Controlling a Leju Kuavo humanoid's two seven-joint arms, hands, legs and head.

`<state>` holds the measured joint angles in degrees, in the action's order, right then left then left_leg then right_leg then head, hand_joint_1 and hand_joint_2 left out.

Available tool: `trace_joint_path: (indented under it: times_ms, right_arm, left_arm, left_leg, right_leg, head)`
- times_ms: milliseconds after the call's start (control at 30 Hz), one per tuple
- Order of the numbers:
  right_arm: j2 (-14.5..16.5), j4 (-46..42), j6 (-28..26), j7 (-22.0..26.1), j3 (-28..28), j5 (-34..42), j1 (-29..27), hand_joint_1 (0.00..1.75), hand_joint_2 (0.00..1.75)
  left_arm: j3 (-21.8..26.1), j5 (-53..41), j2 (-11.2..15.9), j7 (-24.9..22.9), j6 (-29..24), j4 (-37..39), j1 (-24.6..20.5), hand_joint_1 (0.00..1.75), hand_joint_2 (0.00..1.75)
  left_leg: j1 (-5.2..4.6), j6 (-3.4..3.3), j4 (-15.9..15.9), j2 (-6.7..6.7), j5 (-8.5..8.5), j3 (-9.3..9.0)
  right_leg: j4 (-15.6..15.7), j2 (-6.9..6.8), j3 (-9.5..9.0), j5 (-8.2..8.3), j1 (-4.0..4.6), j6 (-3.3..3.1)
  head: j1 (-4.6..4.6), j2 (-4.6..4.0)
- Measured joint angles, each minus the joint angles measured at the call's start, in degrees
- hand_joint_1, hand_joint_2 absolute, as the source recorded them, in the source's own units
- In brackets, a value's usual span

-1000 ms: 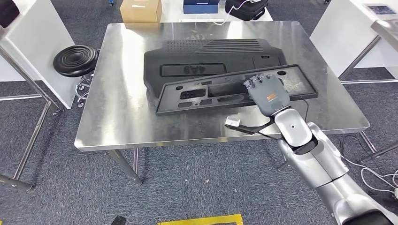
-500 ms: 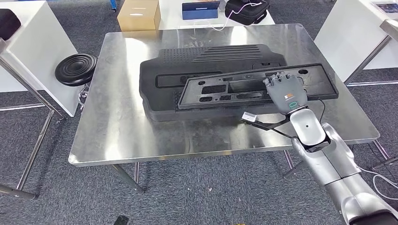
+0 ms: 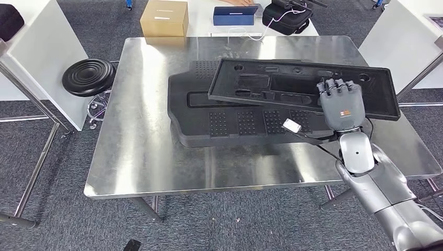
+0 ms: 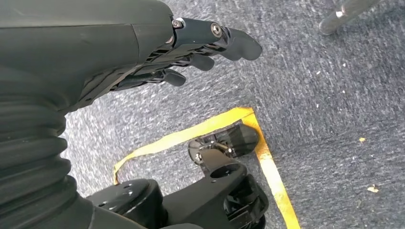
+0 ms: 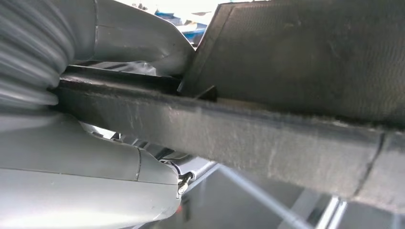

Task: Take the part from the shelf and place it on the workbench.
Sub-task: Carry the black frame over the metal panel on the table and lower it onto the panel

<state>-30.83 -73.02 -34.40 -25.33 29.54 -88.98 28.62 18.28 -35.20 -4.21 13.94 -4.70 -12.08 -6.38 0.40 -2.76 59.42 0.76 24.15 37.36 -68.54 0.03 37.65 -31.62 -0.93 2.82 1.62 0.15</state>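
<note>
Right hand (image 3: 341, 102) gripping long black part (image 3: 292, 86), thumb hidden beneath, left hand (image 4: 143, 52) empty, fingers apart

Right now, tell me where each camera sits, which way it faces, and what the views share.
Head view: high on the body, looking down at the steel workbench; the right robot hand grips the long black part above a larger black panel.
Left wrist view: behind the left robot hand, facing the carpet and yellow tape.
Right wrist view: behind the right robot hand, close under the part.
Shared: head and right wrist views both show the part.
</note>
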Motion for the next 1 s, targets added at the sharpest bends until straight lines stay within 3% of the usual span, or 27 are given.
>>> trace_joint_path:
  times_ms: [67, 100, 133, 200, 267, 367, 433, 533, 567, 600, 633, 700, 733, 800, 900, 933, 1000]
  right_arm:
    - [-1.30, 0.05, -1.49, -2.94, 2.57, 0.00, 0.10, 1.75, 1.75]
    - [-1.70, 0.10, -1.92, -3.62, 3.57, 0.00, 0.04, 1.75, 1.75]
    - [-1.99, 0.13, -2.19, -3.93, 4.30, 0.00, 0.03, 1.75, 1.75]
    - [-2.51, 0.18, -2.63, -3.86, 5.33, 0.00, 0.21, 1.75, 1.75]
    - [-2.77, 0.38, -3.20, -2.53, 5.59, 0.00, 0.31, 1.75, 1.75]
    - [-2.39, 0.92, -4.17, 0.20, 4.83, 0.00, -0.35, 1.75, 1.75]
    - [-1.96, 1.22, -4.50, 1.37, 3.83, 0.00, -0.84, 1.75, 1.75]
    - [-0.55, 1.89, -4.66, 4.76, 1.72, 0.00, -1.55, 1.75, 1.75]
    - [0.21, 2.15, -4.68, 6.64, 0.65, 0.00, -2.09, 1.75, 1.75]
    - [1.02, 2.39, -4.70, 8.42, -0.55, 0.00, -2.78, 1.75, 1.75]
    - [1.80, 2.61, -4.70, 9.90, -1.79, 0.00, -3.46, 1.75, 1.75]
    - [3.01, 2.99, -4.72, 11.39, -3.97, 0.00, -4.42, 1.75, 1.75]
    - [3.43, 3.17, -4.75, 11.74, -4.90, 0.00, -4.63, 1.75, 1.75]
    - [4.10, 3.53, -4.84, 12.23, -6.48, 0.00, -4.93, 1.75, 1.75]
    - [4.70, 3.91, -4.95, 12.83, -8.21, 0.00, -5.59, 1.75, 1.75]
    - [4.80, 3.99, -5.02, 12.96, -8.75, 0.00, -5.75, 1.75, 1.75]
    - [4.97, 4.26, -5.15, 13.03, -9.73, 0.00, -6.07, 1.75, 1.75]
  left_arm:
    - [0.01, -0.19, -0.03, -0.12, 0.03, 0.01, 0.04, 0.00, 1.75]
    - [0.02, -0.21, -0.05, -0.18, 0.03, 0.02, 0.06, 0.00, 1.75]
    - [0.02, -0.23, -0.09, -0.22, 0.03, 0.02, 0.07, 0.00, 1.75]
    - [0.02, -0.24, -0.17, -0.24, 0.03, 0.02, 0.01, 0.00, 1.75]
    - [0.02, -0.27, -0.23, -0.24, 0.04, 0.02, -0.03, 0.00, 1.75]
    - [0.02, -0.39, -0.24, -0.24, 0.05, -0.03, -0.04, 0.00, 1.75]
    - [0.02, -0.46, -0.24, -0.24, 0.05, -0.11, -0.07, 0.00, 1.75]
    - [0.03, -0.57, -0.27, -0.24, 0.05, -0.12, 0.05, 0.00, 1.75]
    - [0.04, -0.62, -0.27, -0.24, 0.05, -0.10, 0.10, 0.00, 1.75]
    - [0.04, -0.68, -0.27, -0.24, 0.05, -0.09, 0.14, 0.00, 1.75]
    - [0.04, -0.72, -0.27, -0.23, 0.04, -0.08, 0.16, 0.00, 1.75]
    - [0.04, -0.77, -0.26, -0.22, 0.03, -0.05, 0.16, 0.00, 1.75]
    - [0.05, -0.79, -0.26, -0.22, 0.03, -0.04, 0.15, 0.00, 1.75]
    - [0.06, -0.86, -0.26, -0.22, 0.04, -0.01, 0.16, 0.00, 1.75]
    - [0.06, -1.10, -0.28, -0.21, 0.07, -0.03, 0.17, 0.00, 1.75]
    - [0.06, -1.19, -0.30, -0.20, 0.08, -0.04, 0.14, 0.00, 1.75]
    - [0.06, -1.28, -0.33, -0.19, 0.09, -0.04, 0.08, 0.00, 1.75]
  left_leg:
    - [-0.02, -0.24, 0.00, 0.11, 0.62, -0.56]
    - [-0.03, -0.24, 0.00, 0.17, 0.98, -0.99]
    - [-0.02, -0.18, 0.00, 0.23, 1.35, -1.49]
    - [-0.19, 0.15, 0.04, 0.41, 2.14, -2.40]
    - [-0.52, 0.65, -0.06, 0.56, 2.87, -2.93]
    - [-0.63, 1.38, -0.31, 0.47, 3.61, -3.49]
    - [-0.56, 1.97, 2.24, 0.22, 5.03, -2.68]
    - [-0.25, 2.60, 13.07, -0.18, 8.98, 3.16]
    - [-0.17, 2.69, 15.58, -0.25, 9.31, 4.99]
    - [-0.14, 2.72, 15.96, -0.29, 8.43, 5.81]
    - [-0.13, 2.66, 14.07, -0.31, 6.45, 5.51]
    - [-0.15, 2.37, 6.48, -0.30, 1.61, 2.61]
    - [-0.19, 2.17, 3.17, -0.28, 0.28, 1.10]
    - [-0.38, 1.78, 0.46, -0.22, 0.04, -0.31]
    - [-0.33, 0.90, -0.22, -0.10, 0.37, -0.82]
    - [-0.20, 0.55, -0.46, -0.05, 0.42, -1.07]
    - [-0.11, -0.01, -0.68, 0.03, 0.65, -1.39]
  right_leg:
    - [-5.86, 0.03, 4.53, -0.69, 0.11, 0.08]
    - [-5.66, 0.02, 5.36, 0.48, 0.12, 0.52]
    - [-3.18, 0.00, 5.02, 2.53, 0.11, 1.09]
    - [5.24, -0.16, 2.21, 7.28, 0.20, 1.93]
    - [10.53, -0.24, 0.00, 9.41, 0.44, 1.41]
    - [11.30, -0.13, -0.78, 9.15, 0.25, 0.03]
    - [11.51, -0.15, -1.74, 8.68, -0.30, -0.93]
    - [11.55, -0.14, -3.03, 7.82, -0.26, -2.02]
    - [11.54, -0.08, -3.43, 7.51, -0.18, -2.13]
    - [11.53, -0.01, -3.91, 7.15, -0.12, -2.12]
    - [11.52, 0.06, -4.48, 6.74, -0.10, -2.00]
    - [11.49, 0.15, -5.58, 5.88, -0.03, -1.59]
    - [11.42, 0.17, -5.84, 5.52, 0.13, -1.31]
    - [11.42, 0.19, -5.87, 5.11, 0.37, -0.78]
    - [11.04, 0.14, -5.48, 4.43, 0.34, -0.09]
    - [9.45, 0.12, -4.63, 3.72, 0.34, 0.00]
    - [2.64, 0.12, -0.70, 1.45, 0.28, -0.19]
  head:
    - [-0.05, 0.00]
    - [-0.06, 0.00]
    - [-0.05, 0.00]
    - [-0.08, 0.00]
    - [-0.04, 0.00]
    - [0.03, 0.00]
    - [0.15, 0.00]
    - [0.27, 0.00]
    - [0.25, 0.00]
    - [0.27, 0.00]
    - [0.26, 0.00]
    - [0.26, 0.00]
    - [0.23, 0.00]
    - [0.19, 0.00]
    - [0.22, 0.00]
    - [0.15, 0.00]
    - [0.02, 0.00]
